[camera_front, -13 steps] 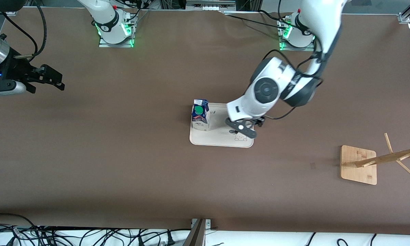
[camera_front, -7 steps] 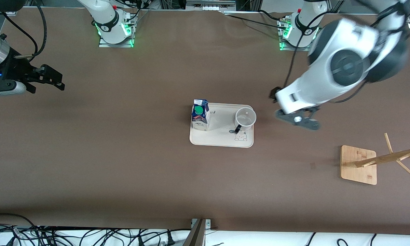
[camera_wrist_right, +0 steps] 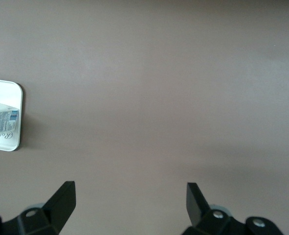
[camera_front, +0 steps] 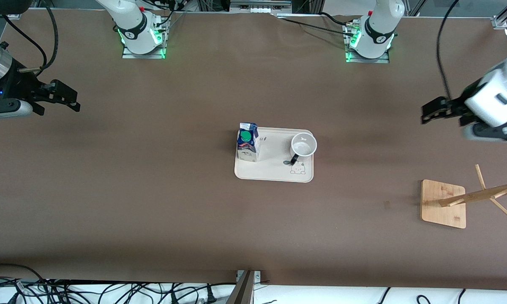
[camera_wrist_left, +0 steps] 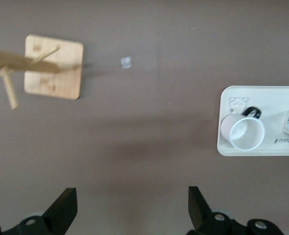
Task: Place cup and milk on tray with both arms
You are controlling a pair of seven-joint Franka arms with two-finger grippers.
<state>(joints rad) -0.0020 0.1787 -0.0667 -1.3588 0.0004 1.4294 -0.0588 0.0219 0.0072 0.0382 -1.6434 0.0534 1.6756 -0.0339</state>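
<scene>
Both task things stood on the tray (camera_front: 274,175): the milk (camera_front: 247,146) at its right-arm end, the cup (camera_front: 303,145) at its left-arm end. The left tool (camera_front: 434,114) had pulled well away from the tray, open and empty. The right tool (camera_front: 63,99) waited open, well apart.

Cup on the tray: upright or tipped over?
Upright. The cup stands on the tray with its round open mouth facing up; both views look down into it.

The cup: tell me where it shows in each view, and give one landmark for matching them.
Front view: the cup stands on the tray, at the end toward the left arm.
Left wrist view: the cup on the tray, toward the picture's right edge.
Right wrist view: not in it.
Shared landmark: the milk on the tray.
</scene>
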